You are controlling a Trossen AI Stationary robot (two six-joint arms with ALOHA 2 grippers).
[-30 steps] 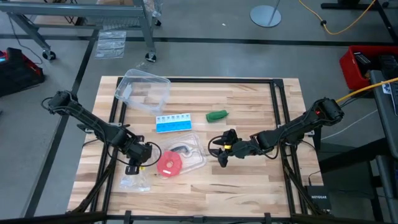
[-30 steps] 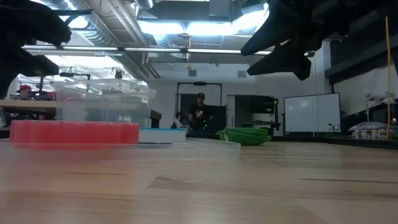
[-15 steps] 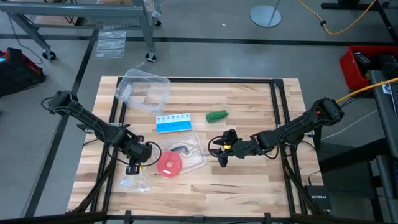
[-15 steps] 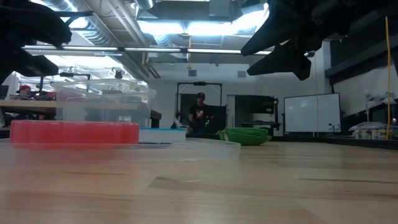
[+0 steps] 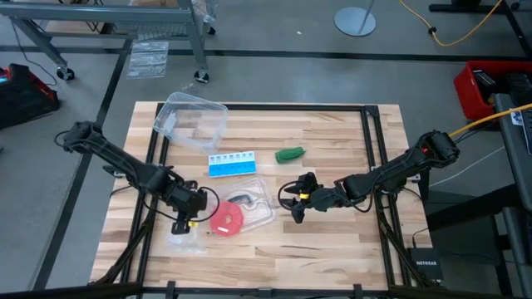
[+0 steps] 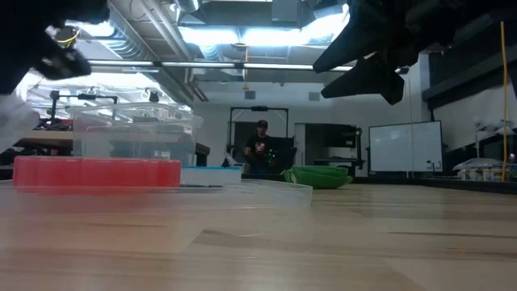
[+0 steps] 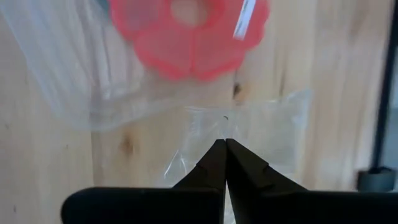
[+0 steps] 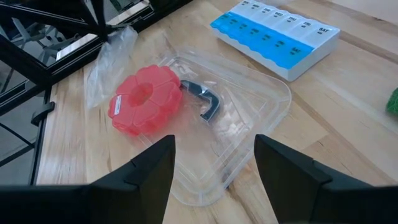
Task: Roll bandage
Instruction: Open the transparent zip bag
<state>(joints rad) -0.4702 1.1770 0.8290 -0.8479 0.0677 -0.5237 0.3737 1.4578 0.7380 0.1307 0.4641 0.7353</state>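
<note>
The bandage is a small dark green bundle [image 5: 290, 154] lying on the table's far middle part, low and flat in the low view [image 6: 317, 176]; no gripper touches it. My left gripper [image 5: 184, 223] is at the near left, beside the red disc, pointing steeply down and shut on a clear plastic bag [image 5: 184, 241]. My right gripper [image 5: 293, 203] hangs open over the table's middle, with nothing between its wide-apart fingers [image 8: 214, 162]. My left gripper pinches the clear bag's upper edge [image 7: 225, 127] between its two fingertips, coming from above and slanting down. The thin film hangs slack and crumpled below the fingers [image 8: 115, 56]. Whether its lower part still lies on the wood I cannot tell.
A red round disc [image 5: 226, 218] and a dark hooked piece [image 8: 208, 102] lie in a clear shallow tray [image 5: 259, 208]. A blue-and-white pill box [image 5: 233, 164] lies beyond it, a clear tub [image 5: 191, 120] at the far left. A person [image 6: 260, 145] stands far behind the table.
My left gripper has shut on the clear bag and risen, drawing the bag's upper part up off the table; in the low view the film now shows at the left edge. My right gripper has kept still.
</note>
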